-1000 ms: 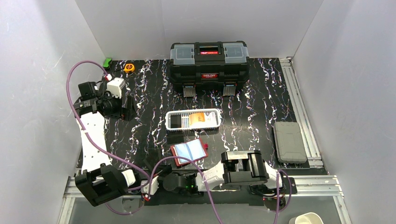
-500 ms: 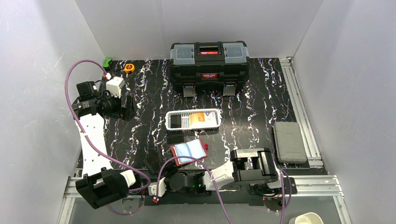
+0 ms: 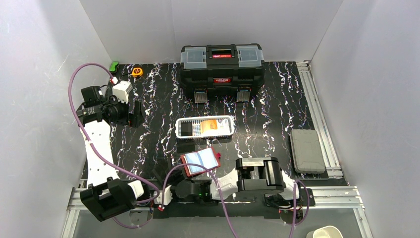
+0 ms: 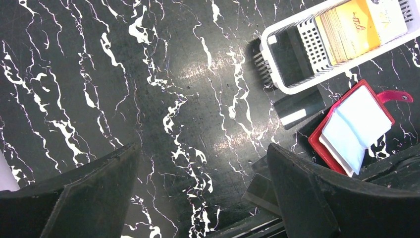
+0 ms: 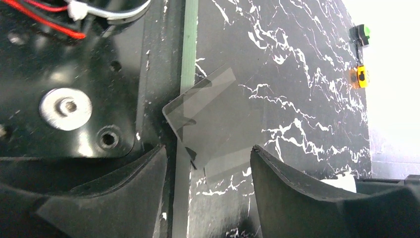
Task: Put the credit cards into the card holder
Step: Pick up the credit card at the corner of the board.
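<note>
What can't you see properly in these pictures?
- Left wrist view: the white basket is cut off by the picture's edge, so what it holds cannot be counted.
- Left wrist view: a dark card low in the picture is partly behind a finger of the left gripper.
- Top view: the print on the orange card is too small to read.

Top external looks steeply down from above the near edge over the whole table (image 3: 267, 99). Left wrist hangs high at left, facing down; both show the white mesh basket (image 4: 341, 70) and card holder (image 4: 316, 142). Right wrist sits low at the near edge, facing the far-left orange tape measure (image 5: 357, 75).
</note>
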Robot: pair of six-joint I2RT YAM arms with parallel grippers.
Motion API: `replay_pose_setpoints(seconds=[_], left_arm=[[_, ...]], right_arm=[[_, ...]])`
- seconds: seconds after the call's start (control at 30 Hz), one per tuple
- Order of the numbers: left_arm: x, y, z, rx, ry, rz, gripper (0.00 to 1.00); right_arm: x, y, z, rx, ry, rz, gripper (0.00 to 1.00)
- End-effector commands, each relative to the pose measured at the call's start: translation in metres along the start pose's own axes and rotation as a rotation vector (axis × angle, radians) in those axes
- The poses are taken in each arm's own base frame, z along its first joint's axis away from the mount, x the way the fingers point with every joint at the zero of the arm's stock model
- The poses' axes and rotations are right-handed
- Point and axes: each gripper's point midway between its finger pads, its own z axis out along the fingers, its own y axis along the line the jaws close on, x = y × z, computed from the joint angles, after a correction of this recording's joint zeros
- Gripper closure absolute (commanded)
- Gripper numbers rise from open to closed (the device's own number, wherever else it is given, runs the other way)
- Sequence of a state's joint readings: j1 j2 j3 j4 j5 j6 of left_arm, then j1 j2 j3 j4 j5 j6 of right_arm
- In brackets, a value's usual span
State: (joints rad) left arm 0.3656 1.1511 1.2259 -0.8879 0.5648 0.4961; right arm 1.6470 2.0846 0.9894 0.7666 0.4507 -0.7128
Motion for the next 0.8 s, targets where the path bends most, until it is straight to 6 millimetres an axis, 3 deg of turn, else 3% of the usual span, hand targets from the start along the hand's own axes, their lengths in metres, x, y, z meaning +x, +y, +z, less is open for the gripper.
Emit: replay_pose_setpoints(seconds=[0.0,0.27,0.43,0.63,0.77], left_arm=[[-0.006,-0.002,0.0,0.026,-0.02,-0.01,0.02],[-0.014,-0.003,-0.004,0.031,-0.028,-0.003,0.02],[-0.015,-0.001,-0.006,0.022,-0.025,0.0,0.02],[-0.016,-0.001,-0.008,0.018,-0.024,0.002,0.02],[-0.017,0.0,-0.009,0.015,-0.018,0.006,0.02]], right_arm=[[-0.005,0.0,0.018,0.003,-0.029,0.024,0.3],[-0.002,0.016,0.029,-0.02,-0.028,0.024,0.32],[0.002,0.026,0.029,-0.056,-0.013,0.052,0.39],[0.013,0.041,0.032,-0.084,0.02,0.069,0.56],[0.017,0.034,0.03,-0.038,0.035,0.085,0.74]])
